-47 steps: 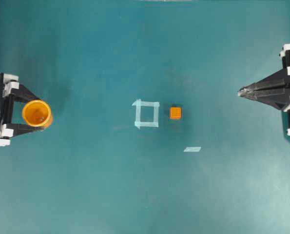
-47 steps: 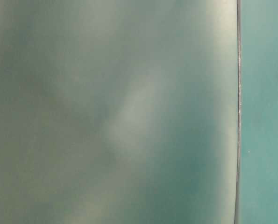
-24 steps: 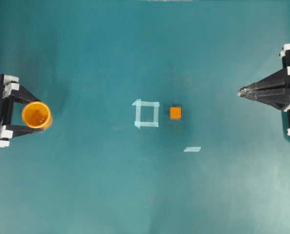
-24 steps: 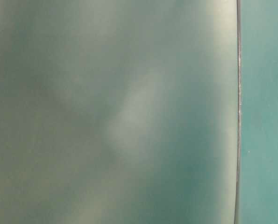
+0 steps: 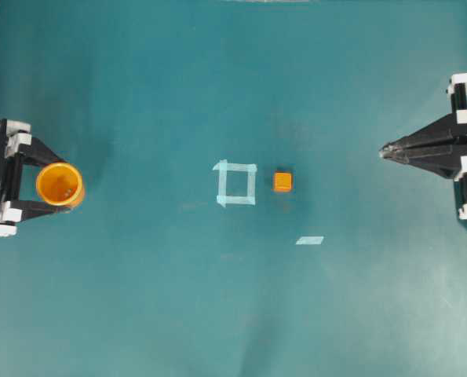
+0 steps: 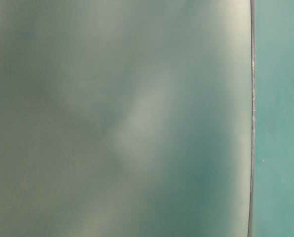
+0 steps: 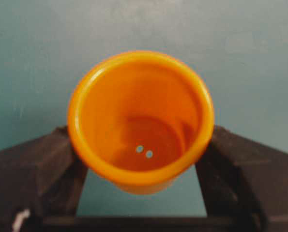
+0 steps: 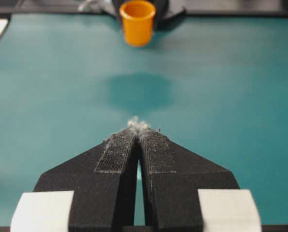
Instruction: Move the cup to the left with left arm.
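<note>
Teal table (image 5: pixel 139 298) logged from overhead, matte and evenly lit, with dark frame rails at the left and right edges.

Found cup (image 5: pixel 59 184) at the far left of the table, upright, mouth up, well apart from everything in the middle. Noted darker orange inside and two small pale spots on its floor in the left wrist view.

Recorded left gripper (image 5: pixel 64 184) clamped around the cup: black fingers (image 7: pixel 52 159) pressed against the cup wall on both sides, one per side, cup seated between them near the tips. Could not tell whether the cup base rested on the table or sat just above it.

Observed tape square (image 5: pixel 235 167) near the table centre, pale outline, nothing inside it. Saw cube (image 5: pixel 282 181), small and orange, just beside the square on its right, not touching the tape. Marked tape strip (image 5: pixel 310 240) lower right of the cube, lying flat and apart from it.

Logged right gripper (image 5: pixel 384 149) at the right edge, clenched on nothing, tips met in a point with a tuft of pale fuzz at the end, aimed toward the table centre and well apart from the cube.

Got nothing usable from the table-level view: blurred grey-green field with one dark vertical line near its right side.
</note>
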`<move>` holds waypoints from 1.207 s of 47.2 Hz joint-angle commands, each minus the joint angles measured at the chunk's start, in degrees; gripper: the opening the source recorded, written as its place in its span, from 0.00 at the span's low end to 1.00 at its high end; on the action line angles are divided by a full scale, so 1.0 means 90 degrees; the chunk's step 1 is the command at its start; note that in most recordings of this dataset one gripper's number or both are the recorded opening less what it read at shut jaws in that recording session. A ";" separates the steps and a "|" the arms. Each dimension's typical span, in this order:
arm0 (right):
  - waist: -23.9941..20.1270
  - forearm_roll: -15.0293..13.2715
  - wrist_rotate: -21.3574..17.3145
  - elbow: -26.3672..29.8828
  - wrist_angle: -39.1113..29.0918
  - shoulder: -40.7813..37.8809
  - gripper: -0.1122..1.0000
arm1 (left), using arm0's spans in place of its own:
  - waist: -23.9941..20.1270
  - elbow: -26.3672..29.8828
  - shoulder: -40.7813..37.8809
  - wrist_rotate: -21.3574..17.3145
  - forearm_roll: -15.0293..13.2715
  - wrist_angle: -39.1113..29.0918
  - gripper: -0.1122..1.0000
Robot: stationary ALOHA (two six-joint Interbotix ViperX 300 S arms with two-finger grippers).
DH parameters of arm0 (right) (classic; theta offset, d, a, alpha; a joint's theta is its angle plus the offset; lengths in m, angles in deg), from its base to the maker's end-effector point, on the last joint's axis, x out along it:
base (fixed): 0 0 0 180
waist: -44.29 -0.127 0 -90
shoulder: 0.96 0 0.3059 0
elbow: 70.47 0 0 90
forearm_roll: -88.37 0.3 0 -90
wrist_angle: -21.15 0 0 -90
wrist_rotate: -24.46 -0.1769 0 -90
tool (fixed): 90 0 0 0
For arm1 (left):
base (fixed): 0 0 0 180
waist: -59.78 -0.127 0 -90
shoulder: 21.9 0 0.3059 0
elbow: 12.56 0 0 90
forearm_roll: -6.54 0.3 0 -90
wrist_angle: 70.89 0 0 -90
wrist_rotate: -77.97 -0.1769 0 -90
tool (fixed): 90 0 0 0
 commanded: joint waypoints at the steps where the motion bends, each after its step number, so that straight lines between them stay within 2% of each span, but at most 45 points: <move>1: 0.0000 0.0000 -0.0010 0.0176 -0.0020 -0.0029 0.10 | -0.0029 0.0059 -0.0049 0.0010 0.0010 0.0068 0.68; 57: 0.0000 0.0000 -0.0010 0.0186 -0.0020 -0.0010 0.10 | -0.0137 0.0059 -0.0049 0.0039 0.0000 0.0068 0.68</move>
